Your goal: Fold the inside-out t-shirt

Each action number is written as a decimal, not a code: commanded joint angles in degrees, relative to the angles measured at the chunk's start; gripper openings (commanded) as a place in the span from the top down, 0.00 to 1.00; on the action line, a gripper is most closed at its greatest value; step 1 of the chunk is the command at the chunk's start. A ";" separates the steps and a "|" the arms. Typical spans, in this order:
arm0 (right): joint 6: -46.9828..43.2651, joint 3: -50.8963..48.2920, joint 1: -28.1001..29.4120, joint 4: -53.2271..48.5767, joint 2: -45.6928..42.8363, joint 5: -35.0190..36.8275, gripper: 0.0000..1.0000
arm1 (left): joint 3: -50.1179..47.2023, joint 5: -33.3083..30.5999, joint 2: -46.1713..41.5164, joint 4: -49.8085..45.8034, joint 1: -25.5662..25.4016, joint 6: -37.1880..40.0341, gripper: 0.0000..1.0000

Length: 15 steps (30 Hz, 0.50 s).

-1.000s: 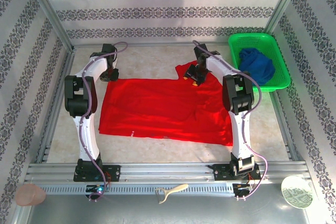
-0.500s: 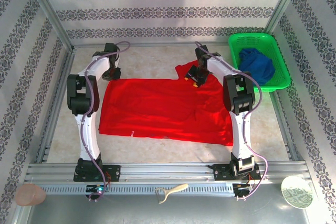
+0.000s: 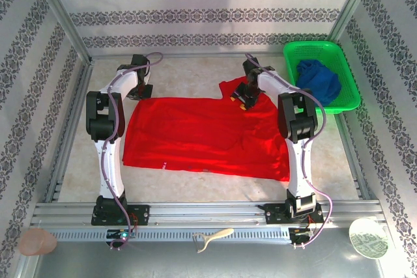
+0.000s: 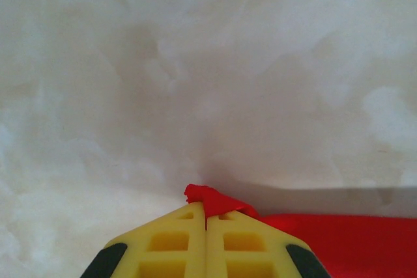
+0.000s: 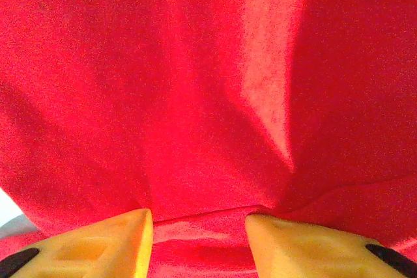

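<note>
Both grippers sit at the far edge of the t-shirt (image 3: pixel 202 138).
From my seat the red t-shirt lies spread across the middle of the tabletop (image 3: pixel 189 73), plain side up, its near hem toward the arm bases. At its far left corner my left gripper (image 4: pixel 206 216) is pressed together, pinching a small tip of red cloth. At the far right sleeve my right gripper (image 5: pixel 199 219) stands spread, with a ridge of shirt between its fingers. Beyond, at the far right, a green basket (image 3: pixel 345 105) holds a blue garment (image 3: pixel 319 81).
</note>
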 commanded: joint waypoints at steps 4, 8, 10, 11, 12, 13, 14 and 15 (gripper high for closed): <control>5.95 -7.31 -1.77 -8.34 1.71 5.55 0.50 | 1.42 8.32 -4.07 -1.85 1.03 -10.75 1.00; 6.62 -8.07 -2.03 -8.80 1.56 6.16 0.50 | -7.86 12.03 -9.94 6.42 3.62 -25.13 1.00; 6.76 -8.43 -2.25 -8.90 1.58 6.32 0.50 | -15.12 15.00 -13.85 14.08 5.34 -33.12 1.00; 6.92 -8.54 -2.22 -8.93 1.56 6.49 0.50 | -17.96 15.60 -15.26 16.77 6.05 -36.44 1.00; 6.86 -8.60 -2.33 -9.07 1.71 6.58 0.50 | -19.81 15.74 -16.17 18.43 6.58 -38.61 1.00; 6.92 -8.64 -2.30 -9.10 1.66 6.66 0.50 | -20.73 15.90 -16.70 19.49 6.83 -39.73 1.00; 7.01 -8.77 -2.39 -9.00 1.79 6.59 0.50 | -21.41 16.05 -17.14 20.60 6.90 -40.35 1.00; 6.92 -8.65 -2.47 -9.07 1.79 6.60 0.50 | -21.48 15.99 -17.32 20.90 6.95 -40.57 1.00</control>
